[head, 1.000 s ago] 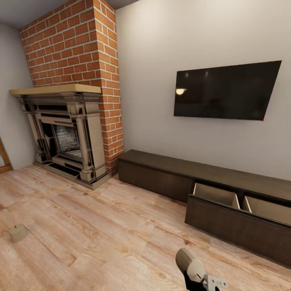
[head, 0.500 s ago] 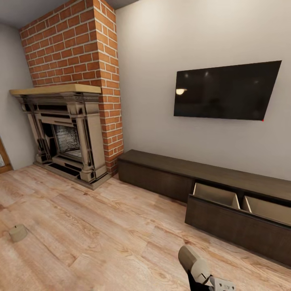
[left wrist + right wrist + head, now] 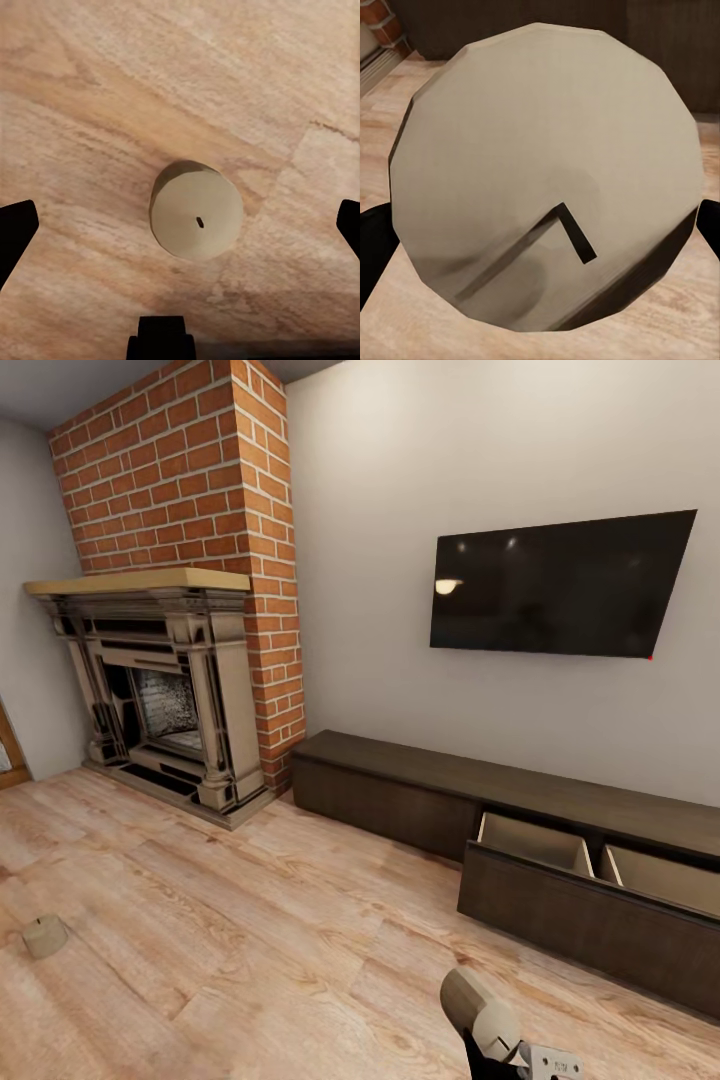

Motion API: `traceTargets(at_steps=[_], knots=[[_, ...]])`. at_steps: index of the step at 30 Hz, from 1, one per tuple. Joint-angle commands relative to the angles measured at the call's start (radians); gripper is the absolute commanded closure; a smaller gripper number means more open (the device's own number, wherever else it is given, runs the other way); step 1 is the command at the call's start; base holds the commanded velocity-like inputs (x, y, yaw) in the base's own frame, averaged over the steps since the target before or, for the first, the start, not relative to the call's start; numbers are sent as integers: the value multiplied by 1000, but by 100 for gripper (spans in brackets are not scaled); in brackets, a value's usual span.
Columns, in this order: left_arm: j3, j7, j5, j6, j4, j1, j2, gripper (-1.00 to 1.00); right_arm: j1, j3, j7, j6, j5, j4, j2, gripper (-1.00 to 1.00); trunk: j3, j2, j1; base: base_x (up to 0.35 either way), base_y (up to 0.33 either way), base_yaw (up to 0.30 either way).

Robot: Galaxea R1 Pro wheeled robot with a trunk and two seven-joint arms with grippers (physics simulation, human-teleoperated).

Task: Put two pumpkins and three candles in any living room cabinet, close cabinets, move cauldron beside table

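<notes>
A squat white candle (image 3: 547, 180) with a dark wick sits between my right gripper's (image 3: 540, 240) dark fingers, and the gripper is shut on it. In the head view that candle (image 3: 478, 1008) is held low over the floor, in front of the long dark-brown cabinet (image 3: 400, 800). The cabinet's right drawer (image 3: 535, 842) stands pulled out, and its pale interior looks empty. My left gripper (image 3: 180, 229) hangs open straight above another candle (image 3: 198, 220) standing on the wooden floor, with its fingers (image 3: 15, 232) wide apart on either side. A candle (image 3: 44, 936) also stands on the floor at far left.
A brick chimney with a stone fireplace (image 3: 160, 690) fills the left corner. A black TV (image 3: 560, 585) hangs on the wall above the cabinet. Wooden floor (image 3: 250, 920) stretches between the fireplace and the cabinet.
The candle in my right gripper has shifted slightly down and to the right in the head view. Nothing else has moved.
</notes>
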Motion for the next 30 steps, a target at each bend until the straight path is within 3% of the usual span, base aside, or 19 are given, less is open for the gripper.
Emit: traceTargets(at_steps=[1,7,26,30], knots=[[3,-3,1,7,-2,0,0,-100,0,-1,6,1,-12,-1,0,100,-4,-7,4,0,0,0],[3,-3,1,7,-2,0,0,-100,0,-2,7,1,-12,-1,0,100,-23,-49,27,0,0,0],[3,-2,1,-38,-2,0,0,-100,0,-19,7,2,-12,-2,-1,100,-23,-49,27,0,0,0],[3,-2,1,-53,-2,0,0,-100,1,-54,7,11,-12,-2,-2,100,-23,-49,27,0,0,0]])
